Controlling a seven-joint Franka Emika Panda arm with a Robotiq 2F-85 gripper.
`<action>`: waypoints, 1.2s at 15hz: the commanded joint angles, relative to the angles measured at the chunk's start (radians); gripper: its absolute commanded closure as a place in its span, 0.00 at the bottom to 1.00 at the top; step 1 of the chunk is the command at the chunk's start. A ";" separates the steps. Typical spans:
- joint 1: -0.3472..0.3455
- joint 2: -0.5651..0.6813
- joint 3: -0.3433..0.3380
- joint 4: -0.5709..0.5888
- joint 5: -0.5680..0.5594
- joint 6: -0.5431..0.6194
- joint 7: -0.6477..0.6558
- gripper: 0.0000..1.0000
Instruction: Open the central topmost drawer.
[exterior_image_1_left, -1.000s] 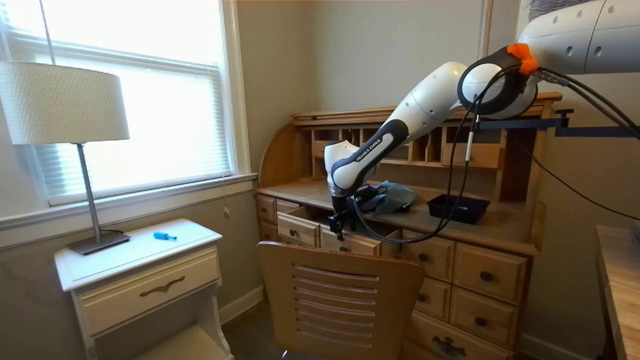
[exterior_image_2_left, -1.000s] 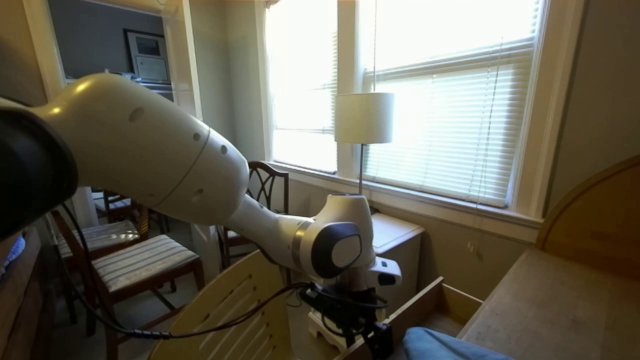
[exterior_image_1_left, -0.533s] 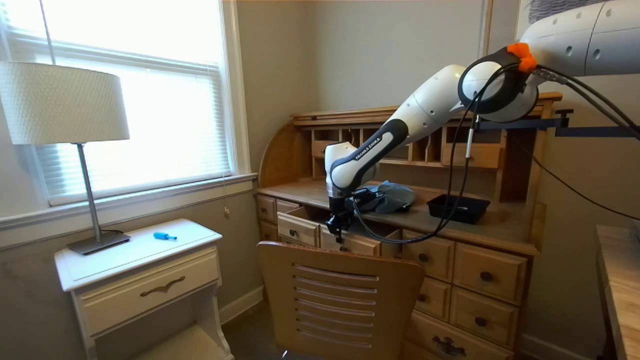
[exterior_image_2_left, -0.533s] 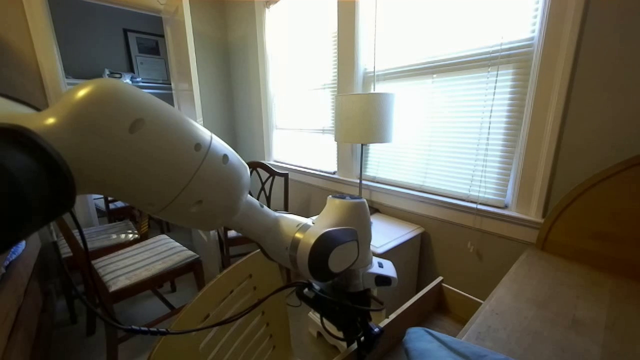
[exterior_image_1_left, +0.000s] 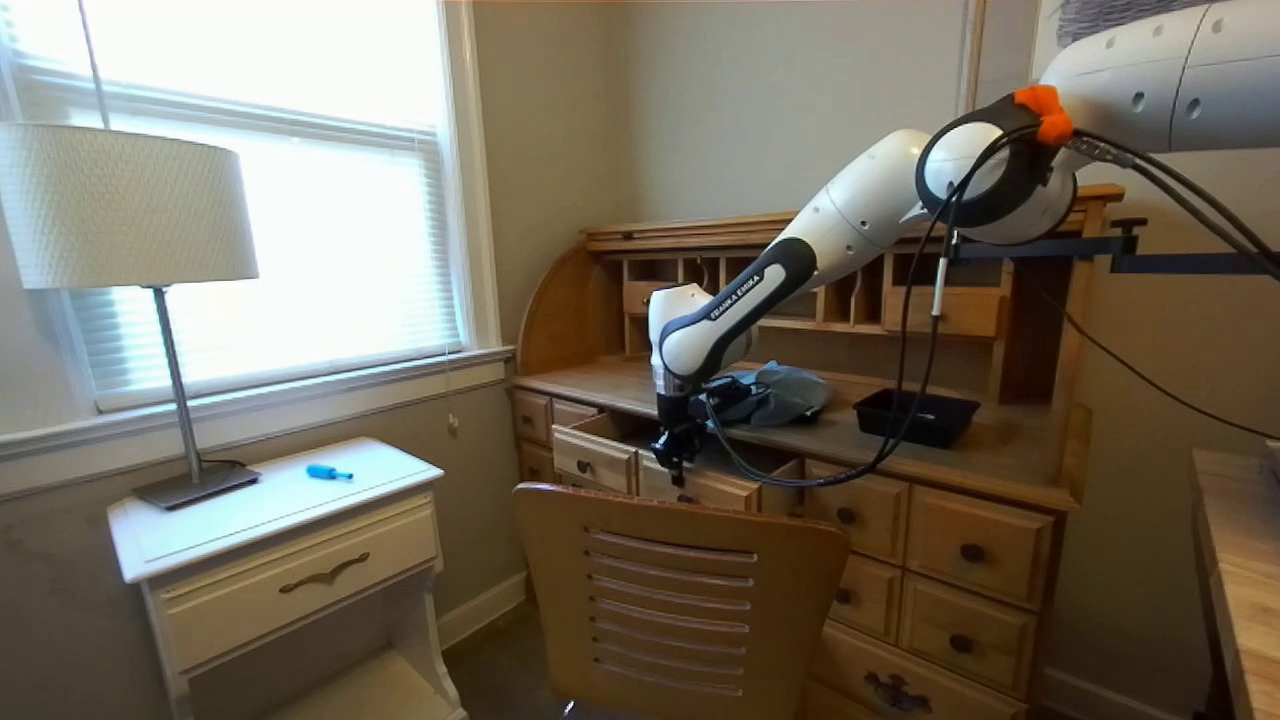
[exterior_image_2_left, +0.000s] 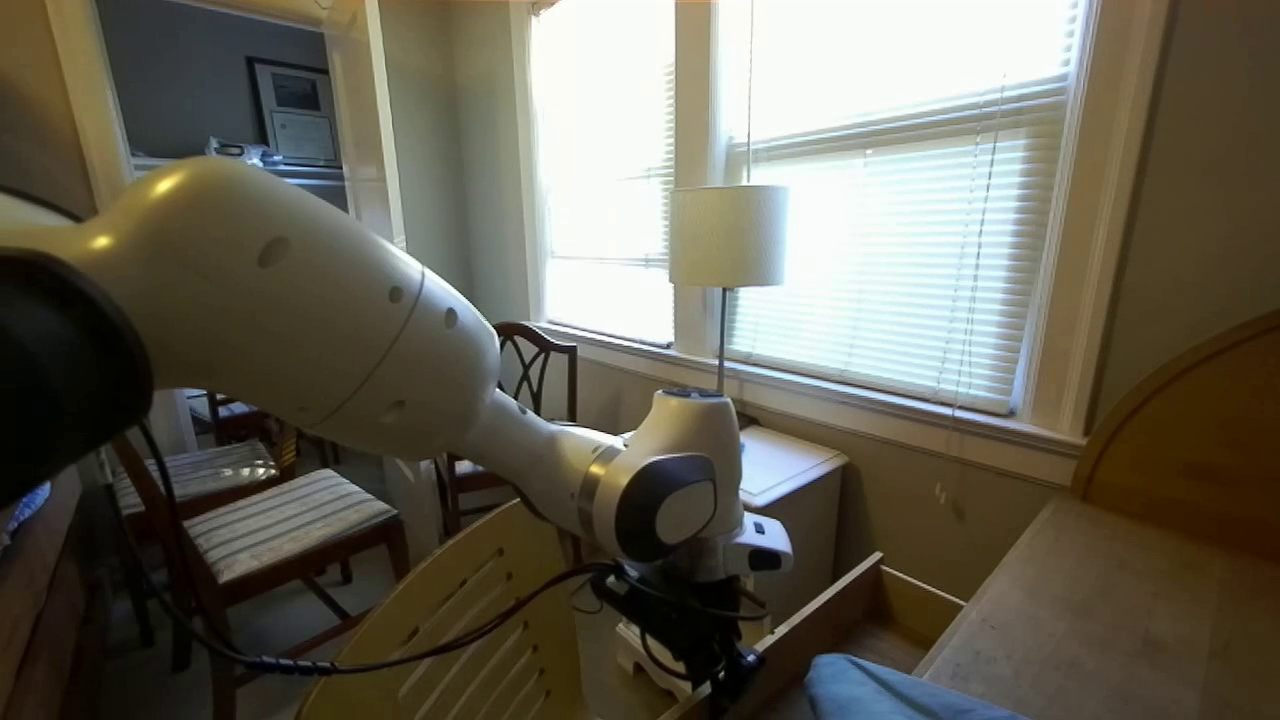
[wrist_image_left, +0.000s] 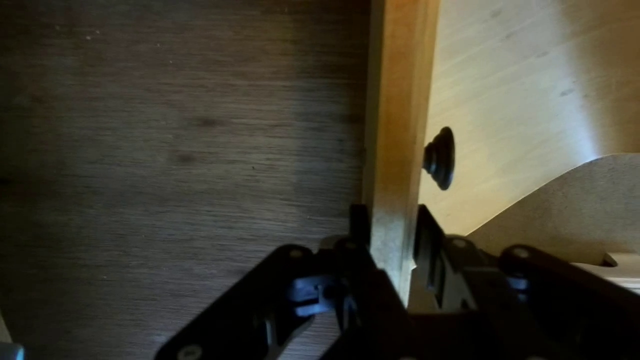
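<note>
Central drawer (exterior_image_1_left: 652, 478) edged outward; wrist view shows the hand (wrist_image_left: 392, 220) pinching its front (wrist_image_left: 404, 100).

White-shaded lamp (exterior_image_1_left: 140, 225) on nightstand (exterior_image_1_left: 245, 608) near bright window (exterior_image_1_left: 320, 235).

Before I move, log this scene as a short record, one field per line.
Central topmost drawer: pulled out; whether fully, cannot tell
Gripper: closed on the drawer's front, one finger inside, one outside
Knob: dark, on the drawer's outer face, not gripped
Chair: slatted back, standing before the desk
On the desk: blue-grey cloth-like item, black tray
Side table: white, bearing a lamp and a small blue item
</note>
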 joint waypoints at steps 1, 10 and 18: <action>0.057 0.005 0.047 0.010 -0.010 0.006 -0.076 0.94; 0.123 0.007 0.037 0.026 -0.029 -0.004 -0.056 0.94; 0.163 0.015 0.028 0.044 -0.033 -0.018 -0.023 0.94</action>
